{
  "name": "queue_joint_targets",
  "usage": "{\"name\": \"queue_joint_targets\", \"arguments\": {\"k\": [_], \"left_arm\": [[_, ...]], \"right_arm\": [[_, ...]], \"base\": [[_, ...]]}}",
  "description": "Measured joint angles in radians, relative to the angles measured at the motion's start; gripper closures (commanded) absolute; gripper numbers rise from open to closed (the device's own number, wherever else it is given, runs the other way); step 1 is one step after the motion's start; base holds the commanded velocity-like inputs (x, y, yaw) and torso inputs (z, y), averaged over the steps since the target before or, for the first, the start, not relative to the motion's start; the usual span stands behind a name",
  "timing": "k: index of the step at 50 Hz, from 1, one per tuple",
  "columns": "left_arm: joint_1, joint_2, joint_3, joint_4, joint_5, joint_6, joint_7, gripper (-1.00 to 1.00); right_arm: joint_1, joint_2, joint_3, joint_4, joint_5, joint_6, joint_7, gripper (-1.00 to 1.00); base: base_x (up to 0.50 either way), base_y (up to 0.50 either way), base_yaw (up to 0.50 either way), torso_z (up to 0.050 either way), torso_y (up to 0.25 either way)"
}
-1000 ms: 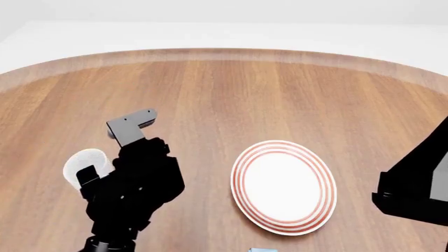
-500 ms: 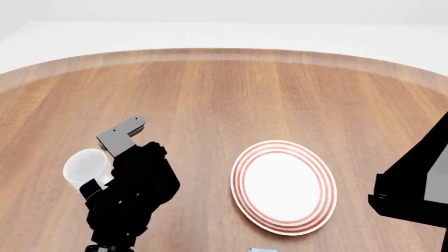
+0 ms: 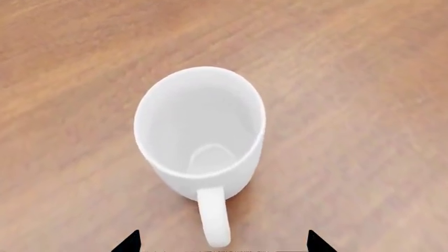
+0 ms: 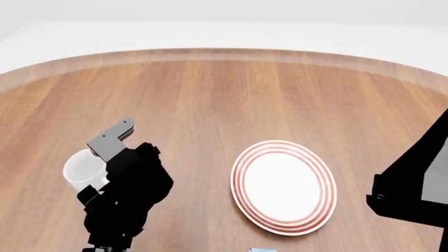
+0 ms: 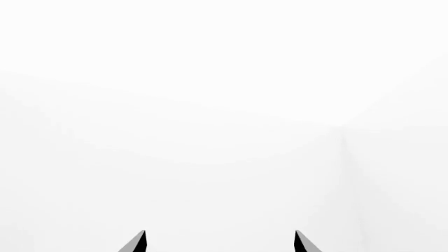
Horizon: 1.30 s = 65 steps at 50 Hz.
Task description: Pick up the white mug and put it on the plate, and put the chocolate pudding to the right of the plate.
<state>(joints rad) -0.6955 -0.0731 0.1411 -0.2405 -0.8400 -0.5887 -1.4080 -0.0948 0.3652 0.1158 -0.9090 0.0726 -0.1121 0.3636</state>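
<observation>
Left gripper [image 3: 218,242] is hovering wide open above the white mug [image 3: 199,131], handle at 6 o'clock; its arm is hiding the mug's right side in the head view

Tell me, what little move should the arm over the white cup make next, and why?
Probably lower the left gripper straight down around the white mug. The mug stands upright on the table and is not yet held, and the open fingertips hover above it. The plate is bare, waiting.
</observation>
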Motion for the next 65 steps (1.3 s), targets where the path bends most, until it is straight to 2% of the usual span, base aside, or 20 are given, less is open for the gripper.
{"name": "queue_joint_targets", "arguments": {"k": [44, 45, 65], "left_arm": [[-0.014, -0.029, 0.023, -0.209, -0.012, 0.129, 0.123, -1.00], [-0.014, -0.029, 0.024, -0.215, -0.012, 0.132, 0.127, 1.00], [-0.023, -0.048, 0.069, -0.215, 0.002, 0.132, 0.150, 1.00]], "right_arm": [[-0.007, 0.011, -0.015, 0.014, 0.002, -0.016, 0.011, -1.00], [-0.007, 0.011, -0.015, 0.014, 0.002, -0.017, 0.012, -1.00], [-0.007, 0.017, -0.024, 0.019, 0.003, -0.014, 0.016, -1.00]], "base": [[0.00, 0.00, 0.00, 0.000, 0.000], [0.00, 0.00, 0.00, 0.000, 0.000], [0.00, 0.00, 0.00, 0.000, 0.000]]}}
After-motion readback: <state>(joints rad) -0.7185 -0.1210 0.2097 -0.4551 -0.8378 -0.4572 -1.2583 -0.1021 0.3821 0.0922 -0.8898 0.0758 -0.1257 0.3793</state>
